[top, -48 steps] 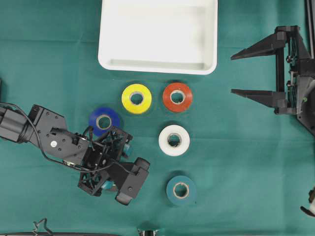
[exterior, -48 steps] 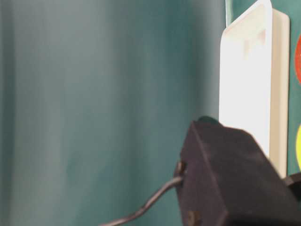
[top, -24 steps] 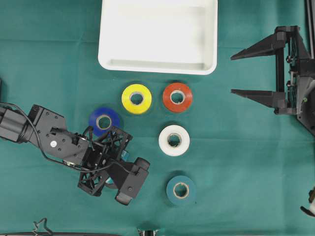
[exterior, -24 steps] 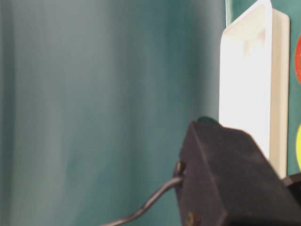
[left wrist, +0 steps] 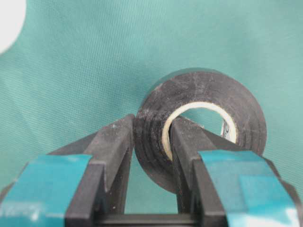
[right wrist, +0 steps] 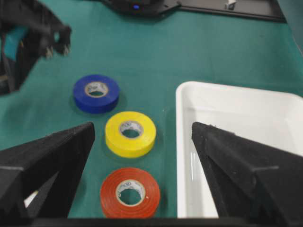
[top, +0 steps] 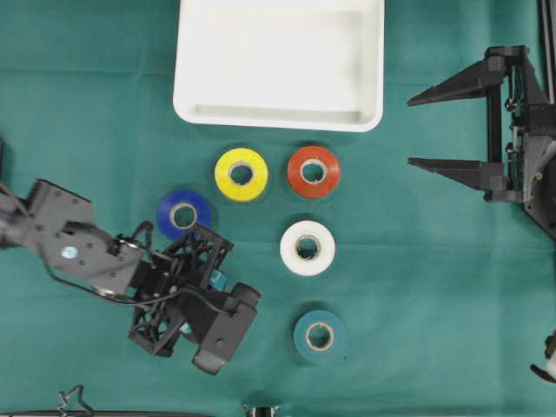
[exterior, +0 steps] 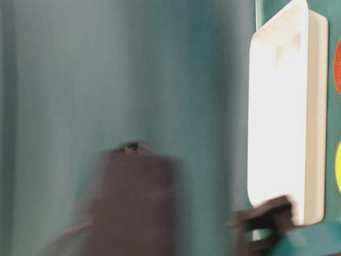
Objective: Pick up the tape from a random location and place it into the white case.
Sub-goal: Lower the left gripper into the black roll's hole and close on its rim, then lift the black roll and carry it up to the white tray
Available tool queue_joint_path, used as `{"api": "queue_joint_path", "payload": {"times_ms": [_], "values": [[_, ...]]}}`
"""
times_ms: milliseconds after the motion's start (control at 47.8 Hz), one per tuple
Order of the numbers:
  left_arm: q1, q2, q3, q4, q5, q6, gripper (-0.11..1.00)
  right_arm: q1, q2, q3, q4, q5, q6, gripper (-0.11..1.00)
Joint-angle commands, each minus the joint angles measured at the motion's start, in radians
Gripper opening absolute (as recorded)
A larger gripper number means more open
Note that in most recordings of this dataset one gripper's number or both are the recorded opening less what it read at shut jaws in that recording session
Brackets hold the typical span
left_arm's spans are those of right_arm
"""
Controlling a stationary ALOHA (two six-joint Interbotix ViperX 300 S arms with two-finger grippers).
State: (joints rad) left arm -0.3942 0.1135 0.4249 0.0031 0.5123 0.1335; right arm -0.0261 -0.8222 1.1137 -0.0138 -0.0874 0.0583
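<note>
The left gripper (left wrist: 151, 142) grips a black tape (left wrist: 203, 101): one finger (left wrist: 116, 146) presses the roll's outer wall, the other sits inside the core, jaws closed on that wall. In the overhead view this gripper (top: 195, 291) is at lower left, its arm hiding the black roll. The white case (top: 278, 117) lies at top centre. Below it sit a yellow roll (top: 241, 174) and a red roll (top: 313, 171) side by side, with a blue roll (top: 183, 214) to their lower left, a white roll (top: 307, 248) under the red, and a teal roll (top: 319, 336) lower still. The right gripper (top: 452, 126) at the right edge is wide open and holds nothing.
</note>
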Motion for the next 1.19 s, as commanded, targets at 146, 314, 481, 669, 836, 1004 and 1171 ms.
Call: {"api": "queue_joint_path", "payload": {"times_ms": [146,314,481,669,836,1004,1171], "values": [[-0.014,-0.132,-0.087,-0.003,0.126,0.000,0.19,-0.002,0.003,-0.038,-0.002,0.009,0.002,0.93],[-0.014,-0.175,-0.158,-0.002,0.255,0.000,0.19,-0.002,0.003,-0.043,-0.003,0.012,0.002,0.93],[-0.014,-0.216,-0.225,0.003,0.345,0.000,0.19,-0.002,0.003,-0.043,-0.003,0.012,0.002,0.93],[-0.014,-0.249,-0.284,0.003,0.408,0.000,0.19,-0.002,0.003,-0.044,-0.002,0.012,0.002,0.93],[-0.014,-0.264,-0.324,0.008,0.463,0.000,0.19,-0.002,0.003,-0.048,-0.003,0.017,0.000,0.93],[-0.006,-0.264,-0.319,0.008,0.462,0.002,0.19,-0.002,0.003,-0.049,-0.002,0.020,0.000,0.93],[-0.006,-0.265,-0.318,0.008,0.462,0.000,0.19,-0.002,0.003,-0.049,-0.003,0.020,0.000,0.93]]}}
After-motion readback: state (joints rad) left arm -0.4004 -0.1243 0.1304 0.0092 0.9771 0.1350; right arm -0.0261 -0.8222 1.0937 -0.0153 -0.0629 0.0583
